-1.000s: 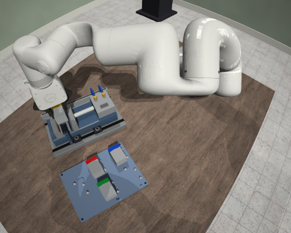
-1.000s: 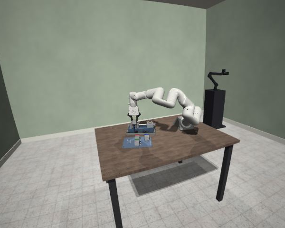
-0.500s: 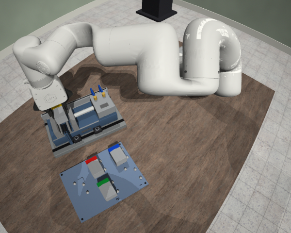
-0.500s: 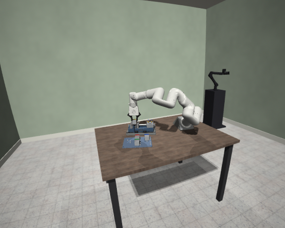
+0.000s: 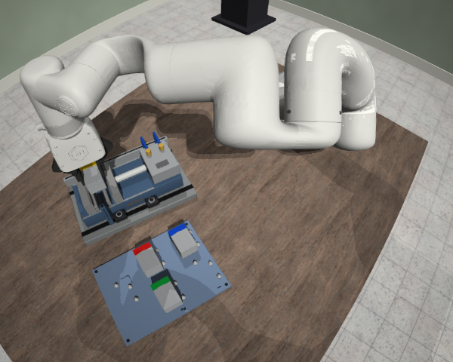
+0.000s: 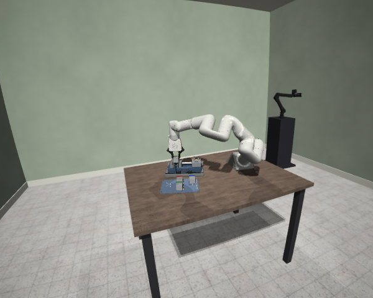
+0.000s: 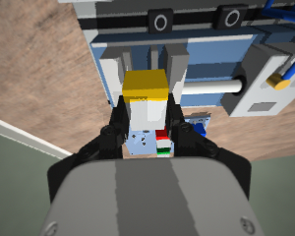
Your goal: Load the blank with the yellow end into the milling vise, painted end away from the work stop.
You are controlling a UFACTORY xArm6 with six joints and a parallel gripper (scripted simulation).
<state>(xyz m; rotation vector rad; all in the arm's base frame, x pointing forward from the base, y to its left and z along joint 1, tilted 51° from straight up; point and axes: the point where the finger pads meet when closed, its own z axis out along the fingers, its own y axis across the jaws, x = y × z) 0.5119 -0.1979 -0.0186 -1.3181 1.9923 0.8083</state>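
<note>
The yellow-ended blank [image 5: 93,181] [image 6: 175,159] [image 7: 147,112] is between the fingers of my gripper [image 7: 147,103], which is shut on it by its sides. It hangs over the gap between the fixed jaw [image 5: 84,198] [image 7: 110,71] and the moving jaw [image 5: 115,185] [image 7: 177,64], and looks above the jaw tops; how far is hard to tell. Its yellow end points away from the infeed plate [image 5: 117,315] [image 6: 167,189]. A low bar [image 7: 154,54] shows beyond it. The work stop's blue bracket [image 5: 106,214] shows at the infeed side; the white rod shows right of the blank in the wrist view.
Red [image 5: 149,262], green [image 5: 167,298] and blue [image 5: 184,243] blanks lie on the infeed plate among small pins [image 5: 133,297]. The hosed block [image 5: 163,167] [image 7: 267,81] and white rod [image 5: 130,173] [image 7: 211,88] stand right of the moving jaw. Clamps [image 5: 152,200] flank the vise.
</note>
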